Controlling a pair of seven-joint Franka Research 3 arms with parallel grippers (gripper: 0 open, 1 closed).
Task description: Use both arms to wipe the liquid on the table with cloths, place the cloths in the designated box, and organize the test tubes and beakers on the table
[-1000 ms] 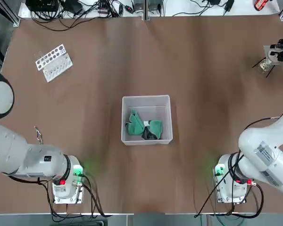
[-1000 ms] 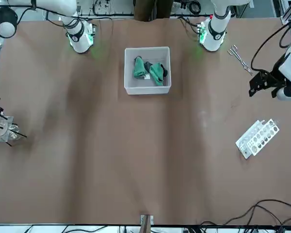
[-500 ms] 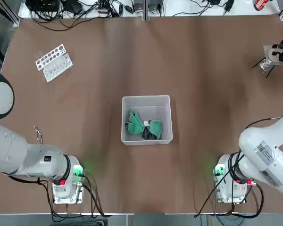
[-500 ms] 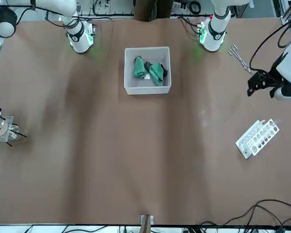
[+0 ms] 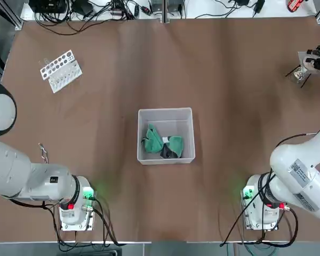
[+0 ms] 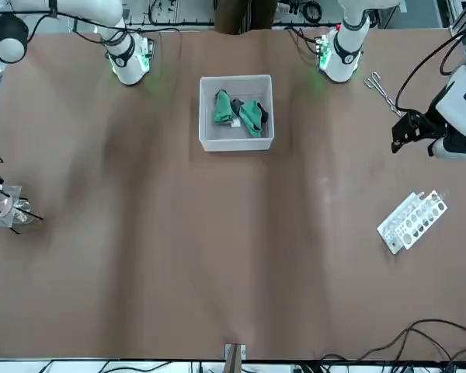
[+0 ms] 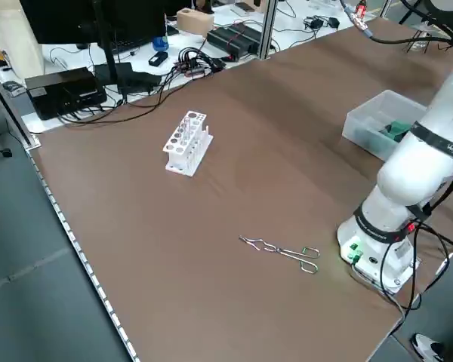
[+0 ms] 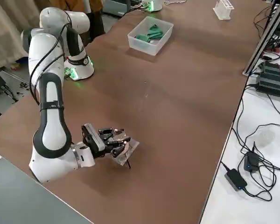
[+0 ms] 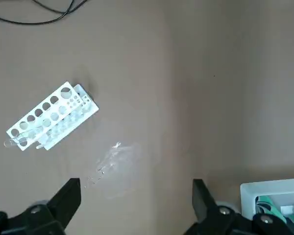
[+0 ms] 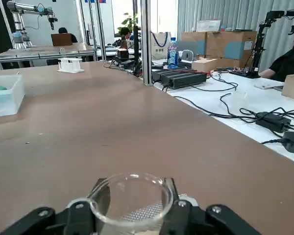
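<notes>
Both cloths (image 5: 162,143), green and dark, lie in the box (image 5: 166,113) mid-surface, so I judge wiping done and tidying glassware as the step now. My right gripper (image 8: 113,138) is low at the far right edge of the surface (image 5: 165,69), arm stretched out, fingers closed around a clear glass beaker (image 10: 132,197), prob. to carry it inward. Left gripper (image 9: 136,205) hangs high w/ jaws wide, nothing held, looking down near the test tube rack (image 9: 50,117).
</notes>
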